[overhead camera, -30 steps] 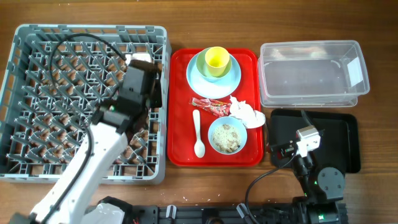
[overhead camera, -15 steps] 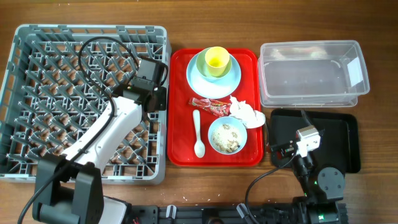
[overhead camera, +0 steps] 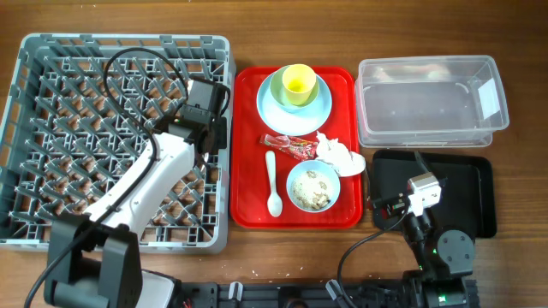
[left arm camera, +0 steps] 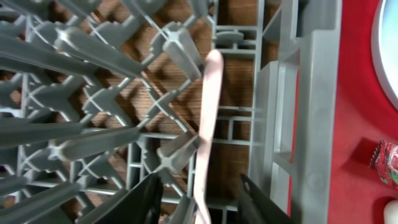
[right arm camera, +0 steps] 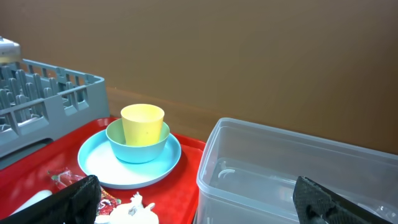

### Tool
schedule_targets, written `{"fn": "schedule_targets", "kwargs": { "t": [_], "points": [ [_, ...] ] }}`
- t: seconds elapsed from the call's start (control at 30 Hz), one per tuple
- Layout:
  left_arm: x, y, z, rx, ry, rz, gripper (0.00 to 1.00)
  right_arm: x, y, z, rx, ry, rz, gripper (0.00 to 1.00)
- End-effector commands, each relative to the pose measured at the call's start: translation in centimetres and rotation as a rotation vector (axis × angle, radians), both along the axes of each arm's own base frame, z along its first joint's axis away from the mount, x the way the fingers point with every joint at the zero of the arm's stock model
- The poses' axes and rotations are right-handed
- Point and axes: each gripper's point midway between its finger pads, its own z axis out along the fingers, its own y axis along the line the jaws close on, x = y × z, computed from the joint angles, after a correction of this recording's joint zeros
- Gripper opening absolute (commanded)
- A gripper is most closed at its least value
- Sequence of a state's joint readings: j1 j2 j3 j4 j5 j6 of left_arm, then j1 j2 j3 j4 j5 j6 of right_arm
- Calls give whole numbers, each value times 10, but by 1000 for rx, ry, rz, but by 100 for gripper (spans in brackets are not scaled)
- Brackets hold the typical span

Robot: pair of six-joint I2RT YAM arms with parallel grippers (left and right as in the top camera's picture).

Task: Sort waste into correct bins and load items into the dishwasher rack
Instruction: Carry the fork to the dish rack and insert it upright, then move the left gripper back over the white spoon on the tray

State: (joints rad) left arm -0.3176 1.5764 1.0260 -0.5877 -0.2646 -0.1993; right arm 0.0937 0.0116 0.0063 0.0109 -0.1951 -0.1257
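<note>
One white fork (left arm camera: 209, 118) lies slim and pale in the grey rack (overhead camera: 86, 40) by its right wall (tines out of view), the left gripper (left arm camera: 202, 183) spread either side of it. Far right, the right gripper (right arm camera: 196, 186) gapes wide by the black tray (overhead camera: 471, 184).

The left end effector (overhead camera: 211, 130) hangs over the right-hand wall of the grey dishwasher rack (overhead camera: 128, 40). Just beside it on the other side lies the red serving tray (overhead camera: 248, 111), carrying the white spoon (overhead camera: 273, 184) nearest, a pale blue bowl (overhead camera: 313, 186) of scraps beyond, and the yellow-green cup (overhead camera: 297, 82).
</note>
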Motion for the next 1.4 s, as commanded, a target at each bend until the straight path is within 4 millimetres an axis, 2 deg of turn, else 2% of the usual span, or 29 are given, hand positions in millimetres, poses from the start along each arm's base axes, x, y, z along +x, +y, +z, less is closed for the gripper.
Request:
{"fn": "schedule_targets", "kwargs": {
  "t": [0.0, 0.13, 0.23, 0.27, 0.3, 0.4, 0.43, 0.5, 0.53, 0.6, 0.7, 0.87, 1.03, 1.2, 1.37],
  "points": [
    [9, 1, 58, -73, -159, 59, 35, -1, 1, 2, -4, -11, 7, 100],
    [-15, -38, 103, -373, -192, -5, 36, -1, 1, 2, -4, -11, 7, 100],
    [-43, -60, 111, -532, -107, -38, 49, -1, 1, 2, -4, -11, 7, 100],
    [-52, -67, 109, -567, -64, -59, 92, -1, 1, 2, -4, -11, 7, 100],
    [-58, -75, 108, -609, -28, -87, 100, -1, 1, 2, -4, -11, 7, 100],
    [-68, -90, 107, -684, 34, -133, 100, -1, 1, 2, -4, -11, 7, 100],
    [-69, -90, 105, -683, 45, -130, 97, -1, 1, 2, -4, -11, 7, 100],
    [-74, -92, 101, -676, 71, -132, 64, -1, 1, 2, -4, -11, 7, 100],
    [-76, -94, 99, -676, 83, -130, 55, -1, 1, 2, -4, -11, 7, 100],
    [-77, -99, 93, -668, 105, -104, 49, -1, 1, 2, -4, -11, 7, 100],
    [-76, -101, 76, -589, 120, -41, 48, -1, 1, 2, -4, -11, 7, 100],
    [-81, -118, 44, -482, 179, -46, 47, -1, 1, 2, -4, -11, 7, 100],
    [-83, -133, 6, -419, 255, -34, 39, -1, 1, 2, -4, -11, 7, 100],
    [-87, -133, -23, -381, 328, 30, 35, -1, 1, 2, -4, -11, 7, 100],
    [-90, -133, -42, -356, 374, 54, 34, -1, 1, 2, -4, -11, 7, 100]
  ]
}}
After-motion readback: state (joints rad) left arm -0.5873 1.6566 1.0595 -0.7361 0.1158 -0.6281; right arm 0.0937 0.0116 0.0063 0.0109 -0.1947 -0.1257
